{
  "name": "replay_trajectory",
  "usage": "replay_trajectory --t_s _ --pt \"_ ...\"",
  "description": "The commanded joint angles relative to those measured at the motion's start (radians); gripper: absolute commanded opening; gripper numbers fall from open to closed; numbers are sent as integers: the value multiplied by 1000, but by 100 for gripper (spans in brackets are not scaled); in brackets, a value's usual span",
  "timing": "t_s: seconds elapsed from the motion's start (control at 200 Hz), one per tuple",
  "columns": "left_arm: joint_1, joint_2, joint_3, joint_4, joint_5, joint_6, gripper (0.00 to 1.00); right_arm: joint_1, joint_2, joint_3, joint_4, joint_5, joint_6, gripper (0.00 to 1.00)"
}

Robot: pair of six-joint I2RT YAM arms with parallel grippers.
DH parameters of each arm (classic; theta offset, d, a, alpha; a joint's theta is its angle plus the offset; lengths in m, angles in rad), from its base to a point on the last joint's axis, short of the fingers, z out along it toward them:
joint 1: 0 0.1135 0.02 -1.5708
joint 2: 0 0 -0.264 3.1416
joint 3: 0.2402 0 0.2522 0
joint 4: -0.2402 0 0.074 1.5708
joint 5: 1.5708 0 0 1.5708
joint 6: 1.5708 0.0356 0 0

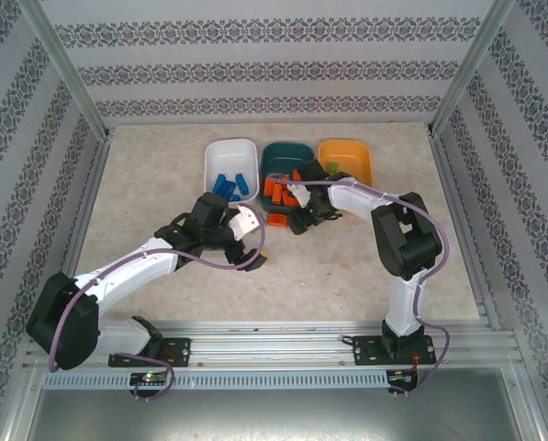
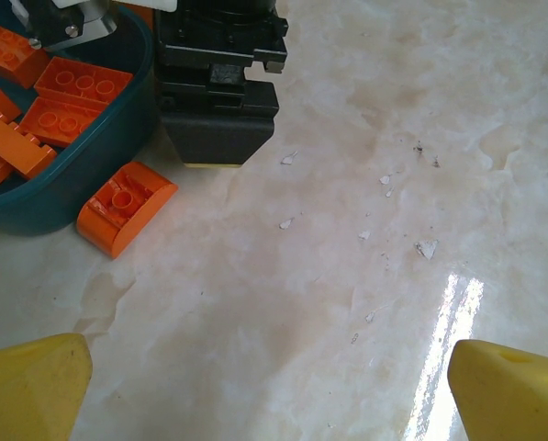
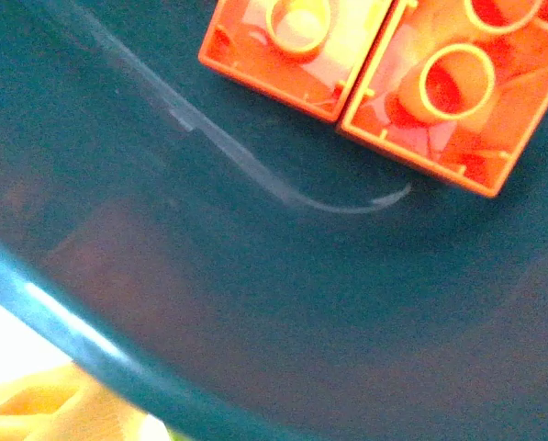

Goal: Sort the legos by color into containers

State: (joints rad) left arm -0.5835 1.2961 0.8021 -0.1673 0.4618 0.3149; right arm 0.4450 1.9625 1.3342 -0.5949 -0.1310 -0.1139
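Three containers stand in a row at the back: a white tray [image 1: 230, 152] with blue legos [image 1: 229, 185], a dark teal tray [image 1: 287, 152] with orange legos [image 1: 278, 190], and a light orange tray [image 1: 347, 154] with a green lego [image 1: 331, 167]. One curved orange lego [image 2: 125, 207] lies on the table against the teal tray's [image 2: 117, 129] near wall. My left gripper [image 2: 269, 390] hangs open over bare table, nothing between its yellow fingertips [image 2: 30, 390]. My right gripper [image 1: 292, 213] is at the teal tray's near rim [image 3: 62, 331]. One of its fingers [image 3: 35, 409] shows far left beyond the rim. Upturned orange legos [image 3: 443, 92] lie ahead.
The right arm's black wrist housing [image 2: 220, 101] stands just right of the teal tray and close to my left gripper. The marbled tabletop [image 1: 365, 266] is walled by patterned panels [image 1: 35, 138] and metal rails on all sides.
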Motion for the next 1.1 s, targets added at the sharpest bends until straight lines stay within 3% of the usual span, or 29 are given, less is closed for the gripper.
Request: replay_trajectory --t_s 0.0,0.575,1.094 --pt "-16 -6 -10 42 9 22 100 2 29 43 -41 4 -24 68" --pt "-16 -7 -8 41 11 24 100 4 13 15 -46 12 5 38" --pt "-16 -19 -6 38 19 19 100 4 -392 -355 217 -175 283 34"
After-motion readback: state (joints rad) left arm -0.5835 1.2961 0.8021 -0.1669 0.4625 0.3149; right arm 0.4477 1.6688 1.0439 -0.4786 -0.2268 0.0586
